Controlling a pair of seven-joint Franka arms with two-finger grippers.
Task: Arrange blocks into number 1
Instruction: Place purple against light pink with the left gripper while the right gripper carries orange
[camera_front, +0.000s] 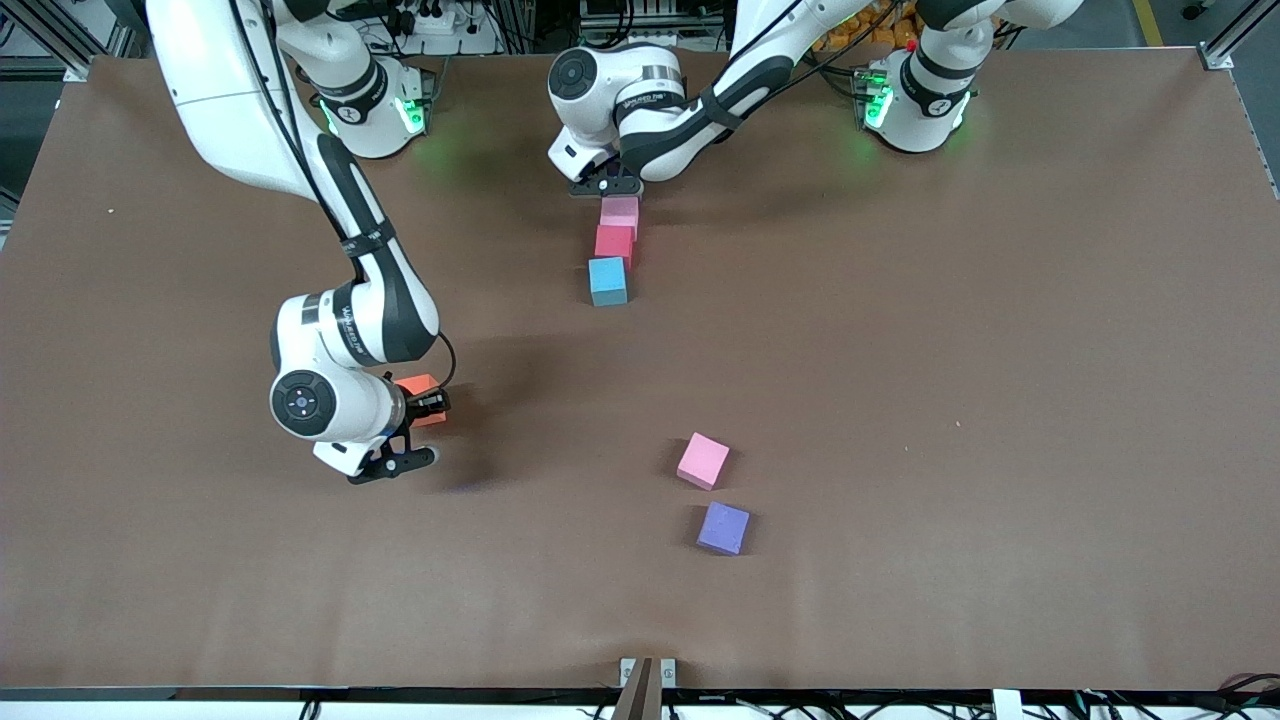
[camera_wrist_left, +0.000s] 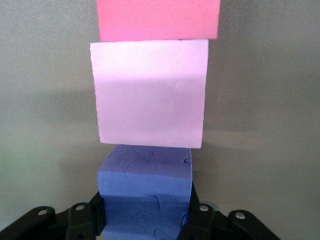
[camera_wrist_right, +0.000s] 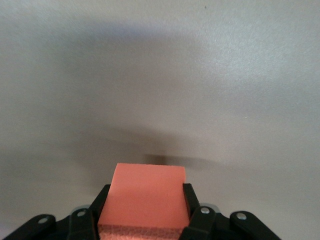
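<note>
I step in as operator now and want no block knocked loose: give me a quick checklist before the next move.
1. Right gripper shut on the orange block: ok.
2. Left gripper shut on the purple block in it: ok.
3. That purple block sits square against the line's pale pink block: cannot tell.
4. Line of pale pink, red and blue block runs straight: ok.
5. Loose pink block and loose purple block lie apart from the line: ok.

A wide brown table (camera_front: 1000, 350) with cables (camera_front: 440, 20) along its edge.
</note>
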